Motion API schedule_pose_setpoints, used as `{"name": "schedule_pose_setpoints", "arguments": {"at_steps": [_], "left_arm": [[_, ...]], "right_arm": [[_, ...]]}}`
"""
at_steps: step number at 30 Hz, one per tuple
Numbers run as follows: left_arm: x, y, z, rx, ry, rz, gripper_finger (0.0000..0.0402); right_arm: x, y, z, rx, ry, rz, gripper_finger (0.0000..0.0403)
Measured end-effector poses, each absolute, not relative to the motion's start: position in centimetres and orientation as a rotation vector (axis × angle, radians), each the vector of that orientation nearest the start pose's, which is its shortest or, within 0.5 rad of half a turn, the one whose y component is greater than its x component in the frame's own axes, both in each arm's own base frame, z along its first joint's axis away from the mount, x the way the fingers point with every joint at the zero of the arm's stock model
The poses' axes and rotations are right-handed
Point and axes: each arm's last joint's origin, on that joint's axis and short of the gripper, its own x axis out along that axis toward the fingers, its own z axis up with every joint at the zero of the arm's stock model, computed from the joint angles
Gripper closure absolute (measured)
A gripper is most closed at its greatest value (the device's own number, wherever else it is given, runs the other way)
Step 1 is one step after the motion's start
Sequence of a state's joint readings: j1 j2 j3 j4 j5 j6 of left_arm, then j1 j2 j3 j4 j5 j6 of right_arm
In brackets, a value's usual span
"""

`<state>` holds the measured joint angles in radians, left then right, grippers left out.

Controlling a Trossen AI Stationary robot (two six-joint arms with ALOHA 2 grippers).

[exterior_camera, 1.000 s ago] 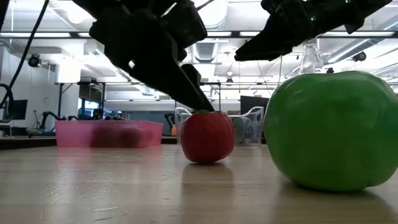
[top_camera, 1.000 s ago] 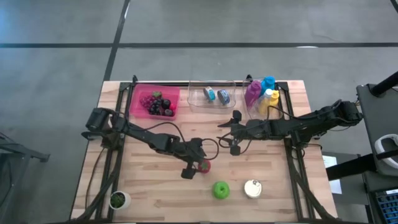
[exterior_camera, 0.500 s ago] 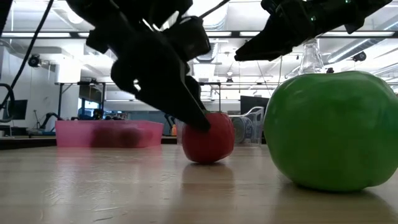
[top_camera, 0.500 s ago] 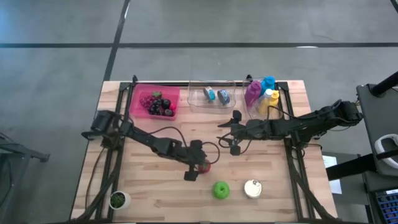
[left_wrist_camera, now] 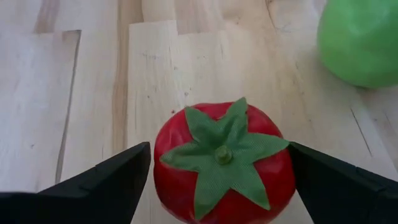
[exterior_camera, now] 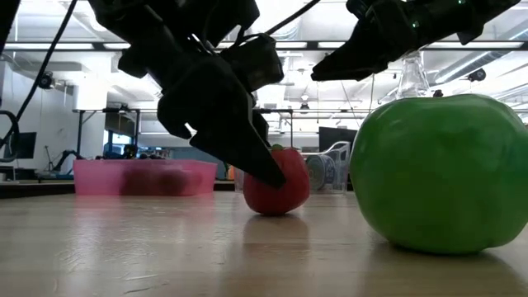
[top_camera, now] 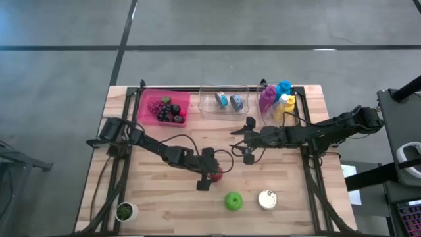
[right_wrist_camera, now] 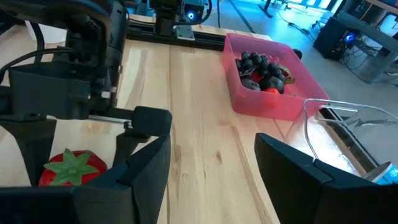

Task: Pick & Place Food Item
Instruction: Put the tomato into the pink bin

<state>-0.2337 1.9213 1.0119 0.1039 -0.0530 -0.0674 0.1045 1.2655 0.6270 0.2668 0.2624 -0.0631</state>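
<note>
A red tomato (left_wrist_camera: 224, 165) with a green cloth calyx rests on the wooden table (top_camera: 164, 197), near the middle and toward the front. My left gripper (left_wrist_camera: 219, 155) is open and slants down over it, one finger on either side of the fruit (top_camera: 217, 175). In the low view a dark left finger (exterior_camera: 247, 148) stands in front of the tomato (exterior_camera: 289, 186). My right gripper (top_camera: 238, 141) hangs open above the table's middle, farther back, with nothing between its fingers (right_wrist_camera: 211, 149). My left gripper's fingers (left_wrist_camera: 118, 177) stand close against the tomato's two sides, coming slanting down from the table's left. The gaps are so narrow that I cannot tell whether they touch it. The tomato sits upright on the table.
A green apple (top_camera: 233, 201) and a tin can (top_camera: 267, 199) lie near the front, right of the tomato. At the back stand a pink bin (top_camera: 141, 108) with grapes, a clear bin (top_camera: 205, 108) and coloured bottles (top_camera: 279, 99). A small potted plant (top_camera: 125, 211) is at the front left.
My left gripper has come down and a little toward the table's right, so its fingers now reach down beside the tomato instead of standing above it. The tomato has stayed in place. The right arm has kept still.
</note>
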Motion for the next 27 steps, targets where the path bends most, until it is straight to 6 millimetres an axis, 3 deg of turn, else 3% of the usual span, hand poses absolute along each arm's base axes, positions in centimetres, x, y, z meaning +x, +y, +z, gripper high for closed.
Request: {"name": "schedule_pose_setpoints", "arguments": {"at_steps": [9,16,22,27], "left_arm": [[36.6,-8.3,12.5,0.106,0.803,-0.162,0.0095],[36.8,-8.2,13.1,0.181,0.831,-0.207,0.0106],[36.6,-7.5,15.8,0.172,0.927,-0.183,0.0098],[35.1,-6.4,18.0,0.156,0.953,-0.072,0.0096]], "right_arm": [[26.2,2.0,22.3,-0.129,0.371,-0.145,0.0174],[26.2,2.0,22.3,-0.128,0.371,-0.145,0.0175],[26.2,2.0,22.3,-0.130,0.371,-0.144,0.0175],[26.2,2.0,22.3,-0.129,0.371,-0.145,0.0175]]}}
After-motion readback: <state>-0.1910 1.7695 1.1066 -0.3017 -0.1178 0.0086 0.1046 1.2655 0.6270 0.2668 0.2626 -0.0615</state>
